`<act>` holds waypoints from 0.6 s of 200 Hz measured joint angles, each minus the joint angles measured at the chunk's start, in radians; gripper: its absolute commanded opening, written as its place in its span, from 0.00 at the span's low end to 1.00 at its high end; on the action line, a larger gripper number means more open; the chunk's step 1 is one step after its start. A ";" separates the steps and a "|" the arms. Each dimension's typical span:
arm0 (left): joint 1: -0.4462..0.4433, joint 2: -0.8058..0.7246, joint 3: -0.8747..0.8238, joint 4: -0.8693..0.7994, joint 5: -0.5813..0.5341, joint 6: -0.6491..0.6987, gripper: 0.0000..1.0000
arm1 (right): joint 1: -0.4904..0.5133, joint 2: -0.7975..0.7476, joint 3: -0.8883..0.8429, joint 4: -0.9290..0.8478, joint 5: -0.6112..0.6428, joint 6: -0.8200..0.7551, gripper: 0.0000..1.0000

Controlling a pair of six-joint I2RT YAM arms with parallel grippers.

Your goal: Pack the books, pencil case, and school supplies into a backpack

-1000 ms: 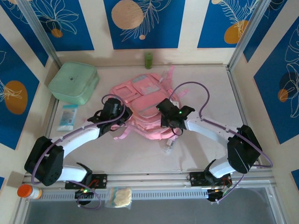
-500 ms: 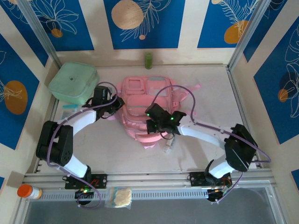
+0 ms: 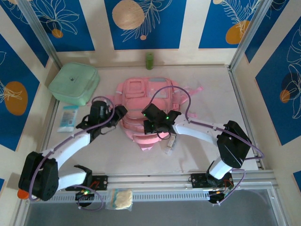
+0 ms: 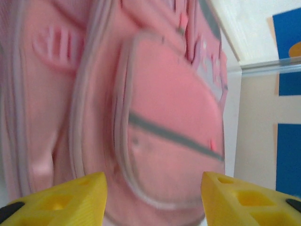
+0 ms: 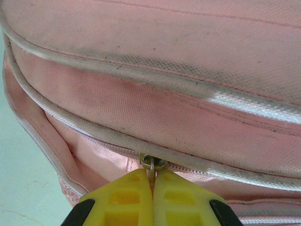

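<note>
Right tool (image 5: 153, 181) pinched shut on the zipper pull (image 5: 153, 164) of the backpack (image 3: 141, 96), zip running crosswise before it; left tool (image 4: 154, 190) open, empty, at the bag's left side.

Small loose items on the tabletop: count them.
3: green bottle at far edge; white and light-blue packet at left; clear-grey piece by the backpack's near edge. Others may be hidden.

Mint-green box (image 3: 74, 83) w/ lid sits back left. Small green bottle (image 3: 149, 60) stands by back wall (upright). See-thru bag (image 3: 119, 198) at front edge.
</note>
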 measured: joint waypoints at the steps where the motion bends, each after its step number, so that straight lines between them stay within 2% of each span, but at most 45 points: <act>1: -0.003 -0.002 -0.002 0.000 -0.003 -0.004 0.55 | 0.000 0.000 0.000 0.000 0.000 0.000 0.00; 33: -0.132 -0.045 -0.051 0.011 -0.127 -0.162 0.57 | 0.000 0.000 -0.008 0.005 0.001 0.018 0.00; 86: -0.245 0.023 -0.059 0.085 -0.257 -0.359 0.52 | 0.003 -0.001 -0.018 0.016 0.003 0.034 0.00; 120: -0.302 0.051 -0.063 0.108 -0.335 -0.439 0.51 | 0.008 -0.001 -0.018 0.017 0.006 0.037 0.00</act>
